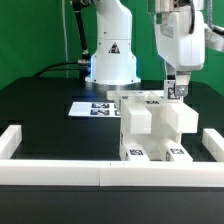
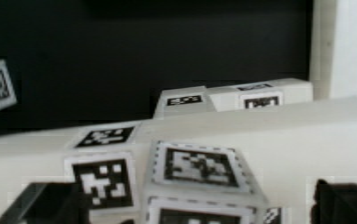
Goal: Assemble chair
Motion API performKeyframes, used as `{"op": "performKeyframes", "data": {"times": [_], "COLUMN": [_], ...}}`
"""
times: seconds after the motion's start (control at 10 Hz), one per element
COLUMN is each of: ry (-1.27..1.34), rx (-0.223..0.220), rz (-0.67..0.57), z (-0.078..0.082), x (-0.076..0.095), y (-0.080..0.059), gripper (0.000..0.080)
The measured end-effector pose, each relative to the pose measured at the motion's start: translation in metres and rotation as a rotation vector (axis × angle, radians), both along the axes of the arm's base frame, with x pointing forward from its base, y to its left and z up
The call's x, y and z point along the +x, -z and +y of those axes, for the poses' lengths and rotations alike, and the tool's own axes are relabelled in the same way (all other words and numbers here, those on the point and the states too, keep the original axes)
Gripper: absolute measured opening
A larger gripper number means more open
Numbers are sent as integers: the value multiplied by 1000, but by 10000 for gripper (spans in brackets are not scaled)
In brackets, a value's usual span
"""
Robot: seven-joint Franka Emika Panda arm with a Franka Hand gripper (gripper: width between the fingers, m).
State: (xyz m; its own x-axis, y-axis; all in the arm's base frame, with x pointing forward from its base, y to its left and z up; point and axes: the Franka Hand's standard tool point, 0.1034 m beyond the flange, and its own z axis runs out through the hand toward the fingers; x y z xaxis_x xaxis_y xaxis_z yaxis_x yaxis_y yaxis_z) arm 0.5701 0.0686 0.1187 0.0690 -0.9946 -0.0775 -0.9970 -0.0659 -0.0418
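The partly built chair (image 1: 155,125) is a stack of chunky white blocks with small black-and-white tags, standing right of centre in the exterior view. My gripper (image 1: 177,94) hangs straight down over its upper back part. In the wrist view the gripper (image 2: 189,206) is open. Its dark fingers (image 2: 38,203) stand wide on either side of a tagged white chair piece (image 2: 200,166), with a gap showing on both sides. Beyond it lies another tagged white block (image 2: 239,97) of the chair.
The marker board (image 1: 95,107) lies flat on the black table behind the chair. White border rails (image 1: 50,171) run along the front, with end blocks on the exterior view's left (image 1: 10,141) and right (image 1: 213,146). The arm's white base (image 1: 110,55) stands at the back.
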Motion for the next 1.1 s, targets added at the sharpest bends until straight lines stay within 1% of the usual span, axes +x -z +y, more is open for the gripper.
{"op": "performKeyframes", "data": {"times": [1.1], "ry": [-850], "rx": [-36], "rz": [-64], "z": [0], "x": [0], "y": [1], "gripper": [649]}}
